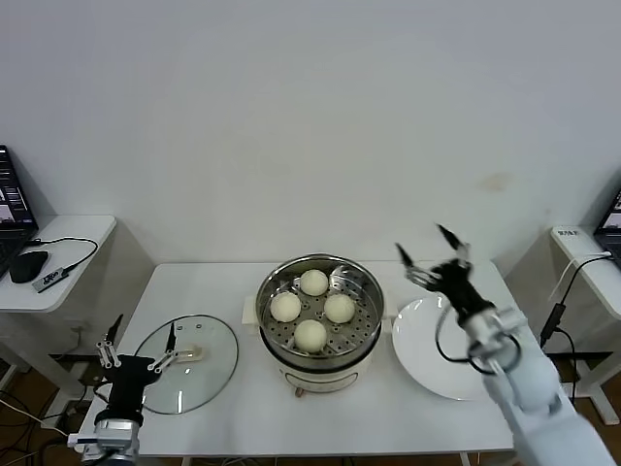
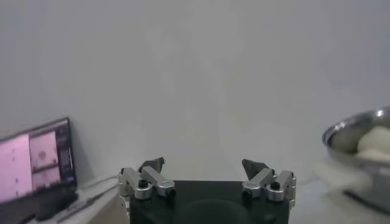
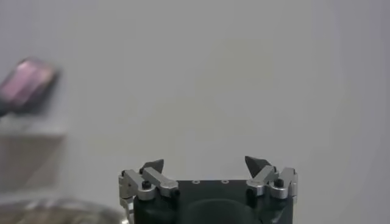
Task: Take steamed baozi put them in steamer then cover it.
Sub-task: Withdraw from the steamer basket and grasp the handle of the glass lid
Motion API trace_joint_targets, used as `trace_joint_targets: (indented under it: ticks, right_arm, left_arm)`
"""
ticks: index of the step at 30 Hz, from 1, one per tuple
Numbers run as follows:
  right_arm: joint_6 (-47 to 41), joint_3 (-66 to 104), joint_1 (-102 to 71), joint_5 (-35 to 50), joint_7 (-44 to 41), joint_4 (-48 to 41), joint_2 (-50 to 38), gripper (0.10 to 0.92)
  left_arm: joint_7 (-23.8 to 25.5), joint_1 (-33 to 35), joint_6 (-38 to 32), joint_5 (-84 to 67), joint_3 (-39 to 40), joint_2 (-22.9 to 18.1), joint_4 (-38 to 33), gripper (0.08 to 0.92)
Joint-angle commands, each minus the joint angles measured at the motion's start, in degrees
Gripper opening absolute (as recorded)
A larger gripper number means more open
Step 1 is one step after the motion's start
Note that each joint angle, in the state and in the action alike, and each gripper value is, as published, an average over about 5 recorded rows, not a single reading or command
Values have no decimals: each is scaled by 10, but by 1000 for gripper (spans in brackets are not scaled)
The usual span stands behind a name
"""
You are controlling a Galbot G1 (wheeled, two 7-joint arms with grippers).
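Four cream-white baozi lie in the shiny steel steamer on its white pot base at the table's middle. The steamer's rim with one bun shows in the left wrist view. The clear glass cover with its cream bar handle lies flat on the table left of the steamer. My left gripper is open and empty, raised at the cover's left edge. My right gripper is open and empty, raised above the far edge of the white plate, right of the steamer.
The empty white plate lies right of the steamer. Side tables stand at both sides: the left one holds a laptop and a mouse, the right one a cable. A plain wall is behind.
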Motion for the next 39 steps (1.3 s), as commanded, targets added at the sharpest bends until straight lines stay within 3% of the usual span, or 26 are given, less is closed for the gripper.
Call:
trace_joint_targets:
  ticks: [1,9,39]
  right_arm:
    - [54,249,-238,-60,-35,47,208,823]
    - [50,260,-265,-79,-29,56,230,823]
    - [67,267,-302,-110,-24,64,270,823]
  left_arm:
    - [11,0,-82,461,-47,68,150,823]
    - [25,-27,-91,617,-21,100,234,823]
    - [36,-208,-73,594,83,86,356,823]
